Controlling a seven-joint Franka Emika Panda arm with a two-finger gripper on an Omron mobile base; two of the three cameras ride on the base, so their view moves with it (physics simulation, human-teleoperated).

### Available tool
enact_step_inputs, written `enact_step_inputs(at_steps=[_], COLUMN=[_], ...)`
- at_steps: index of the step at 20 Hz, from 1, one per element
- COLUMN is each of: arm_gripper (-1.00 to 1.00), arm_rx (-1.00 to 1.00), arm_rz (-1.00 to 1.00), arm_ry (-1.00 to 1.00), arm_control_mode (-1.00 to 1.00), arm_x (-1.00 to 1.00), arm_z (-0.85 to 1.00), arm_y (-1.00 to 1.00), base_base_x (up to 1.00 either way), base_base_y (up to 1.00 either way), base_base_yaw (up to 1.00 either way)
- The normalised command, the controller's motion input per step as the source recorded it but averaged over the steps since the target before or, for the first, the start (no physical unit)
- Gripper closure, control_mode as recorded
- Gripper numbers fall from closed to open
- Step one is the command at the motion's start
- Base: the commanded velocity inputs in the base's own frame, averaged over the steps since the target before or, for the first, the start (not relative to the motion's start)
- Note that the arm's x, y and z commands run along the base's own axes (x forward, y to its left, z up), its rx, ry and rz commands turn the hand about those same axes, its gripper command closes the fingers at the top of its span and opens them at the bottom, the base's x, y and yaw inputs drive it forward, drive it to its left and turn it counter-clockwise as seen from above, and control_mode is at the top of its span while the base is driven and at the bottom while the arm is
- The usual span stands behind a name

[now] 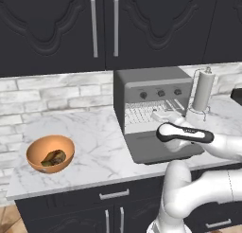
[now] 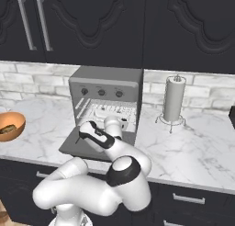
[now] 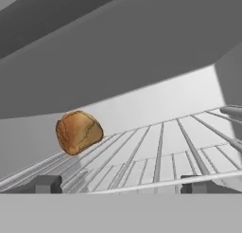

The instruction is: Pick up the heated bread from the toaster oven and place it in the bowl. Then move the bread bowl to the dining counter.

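1. A white robot arm reaches into the open toaster oven (image 1: 153, 97), which stands at the back of the marble worktop (image 1: 94, 147) against the white brick backsplash (image 1: 56, 92), its door (image 1: 160, 149) dropped flat toward the worktop's front edge.
2. The gripper (image 3: 120, 183) sits just inside the oven mouth, its two dark fingertips (image 3: 45, 183) spread wide apart over the wire rack (image 3: 160, 156) with nothing between them.
3. The heated bread (image 3: 78, 131), a rounded tan-brown lump, rests on the rack ahead of the gripper and off toward the left fingertip in the hand view, apart from both tips and near the oven's inner wall.
4. The bowl (image 1: 50, 154), orange-tan, stands near the front left corner of the worktop, well apart from the oven; a darker olive-brown bread piece (image 1: 53, 157) lies inside it.
5. A paper towel holder (image 2: 174, 101) stands upright near the back of the worktop, on the side of the oven away from the bowl.
6. Dark wall cabinets (image 1: 94, 23) hang above the backsplash, and dark drawer fronts (image 1: 113, 196) run beneath the worktop's front edge.
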Motion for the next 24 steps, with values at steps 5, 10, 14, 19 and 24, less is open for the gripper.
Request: enact_step_inputs(at_steps=[5,10,14,19,24], arm_gripper=[-1.00,-1.00,-1.00,-1.00,1.00], arm_rx=[0.02,0.02,0.03,0.00,0.00], arm_rz=[0.00,0.00,0.00,0.00,0.00], arm_ry=[-0.03,0.00,0.00,0.00,0.01], arm_control_mode=[-1.00,-1.00,-1.00,-1.00,-1.00], arm_x=[0.02,0.02,0.08,0.24,0.05], arm_z=[0.26,-0.31,-0.02,0.00,0.00], arm_y=[0.00,-0.17,-0.08,0.00,0.00], base_base_x=[0.00,0.00,0.00,0.00,0.00], base_base_y=[0.00,0.00,0.00,0.00,0.00], base_base_yaw=[0.00,0.00,0.00,0.00,0.00])
